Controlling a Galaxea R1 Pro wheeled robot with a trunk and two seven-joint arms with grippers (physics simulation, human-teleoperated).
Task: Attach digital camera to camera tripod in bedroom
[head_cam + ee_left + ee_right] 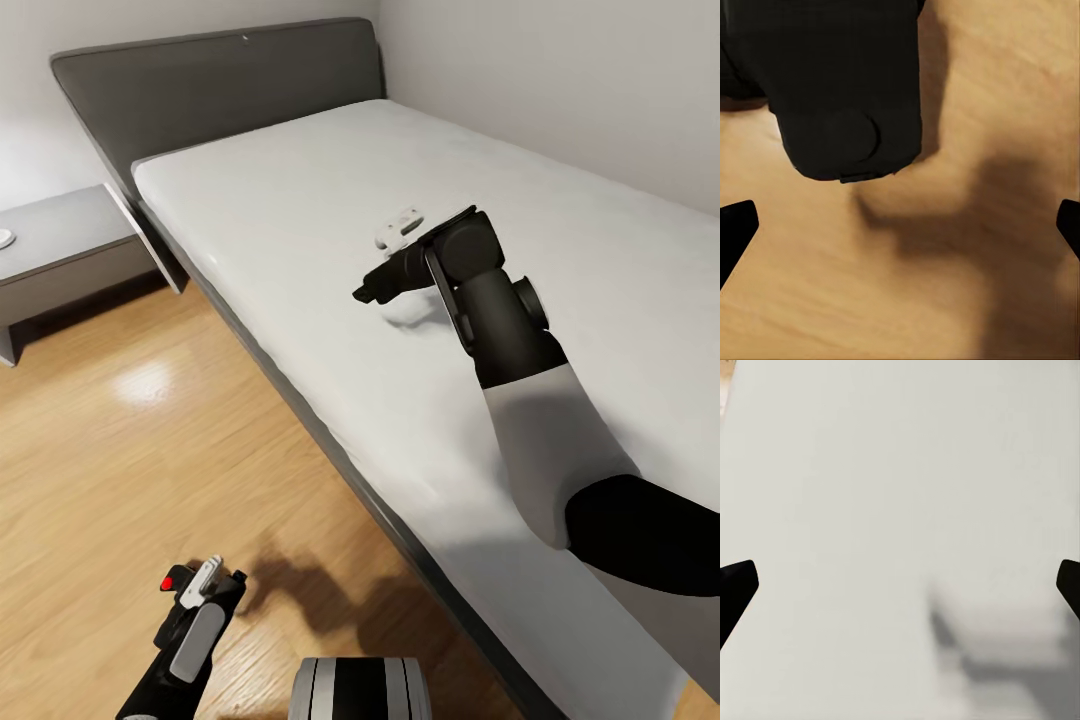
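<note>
The digital camera is out of view. I am in the bedroom beside the grey bed [300,400] with its white mattress [300,220]. My right gripper [372,290] reaches out over the mattress [870,472], open and holding nothing, its black fingertips [736,585] spread wide. My left gripper [215,590] hangs low over the wood floor [945,300], also open and empty. Past its fingertips [735,225] a black rounded block [847,97] with a round disc sits above the floor; I cannot tell what it is.
A small white part sits on my right gripper. The grey headboard [220,85] stands at the far end, with a grey nightstand [60,250] to its left. Light wood floor [150,450] stretches along the bed's left side.
</note>
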